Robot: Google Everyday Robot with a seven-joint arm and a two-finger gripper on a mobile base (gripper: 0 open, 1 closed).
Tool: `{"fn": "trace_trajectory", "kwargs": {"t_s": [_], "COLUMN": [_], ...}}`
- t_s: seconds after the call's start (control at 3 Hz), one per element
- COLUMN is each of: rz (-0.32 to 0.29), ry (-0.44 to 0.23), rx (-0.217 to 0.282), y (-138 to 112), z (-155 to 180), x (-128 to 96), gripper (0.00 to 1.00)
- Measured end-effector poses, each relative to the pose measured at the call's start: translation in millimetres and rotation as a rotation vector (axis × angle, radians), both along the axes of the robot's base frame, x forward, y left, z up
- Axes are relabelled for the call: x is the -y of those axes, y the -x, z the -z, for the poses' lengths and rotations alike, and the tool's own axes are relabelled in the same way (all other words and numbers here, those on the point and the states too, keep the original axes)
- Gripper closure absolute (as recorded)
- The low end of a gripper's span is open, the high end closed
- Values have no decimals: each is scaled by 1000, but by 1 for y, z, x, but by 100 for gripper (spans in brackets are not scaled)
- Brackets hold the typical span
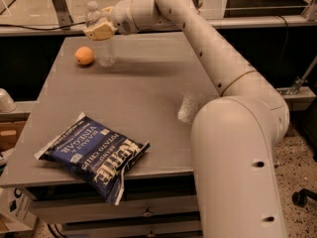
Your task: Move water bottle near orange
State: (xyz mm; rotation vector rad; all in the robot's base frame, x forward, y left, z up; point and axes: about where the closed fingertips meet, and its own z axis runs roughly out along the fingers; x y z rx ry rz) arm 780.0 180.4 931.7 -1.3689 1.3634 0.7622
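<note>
The water bottle (104, 47), clear with a white cap, stands upright at the far left of the grey table (148, 98). Its base is at or just above the table top; I cannot tell which. My gripper (99, 30) reaches in from the right, and its tan fingers (95, 32) are shut on the bottle's upper body. The orange (84, 55) lies on the table just left of the bottle, a small gap apart.
A blue Kettle chip bag (93, 153) lies at the table's near left corner. My arm (208, 48) spans the table's right side above the surface. A railing (59, 4) runs behind the far edge. Boxes (12, 133) sit left of the table.
</note>
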Motion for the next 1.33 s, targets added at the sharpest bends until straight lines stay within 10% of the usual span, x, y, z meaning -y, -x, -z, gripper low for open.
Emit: {"fn": "trace_trajectory", "kwargs": {"t_s": [1.33], "rz": [0], "ry": [7], "rx": [-10], "y": [1], "z": [0], "x": [4], "gripper": [16]}}
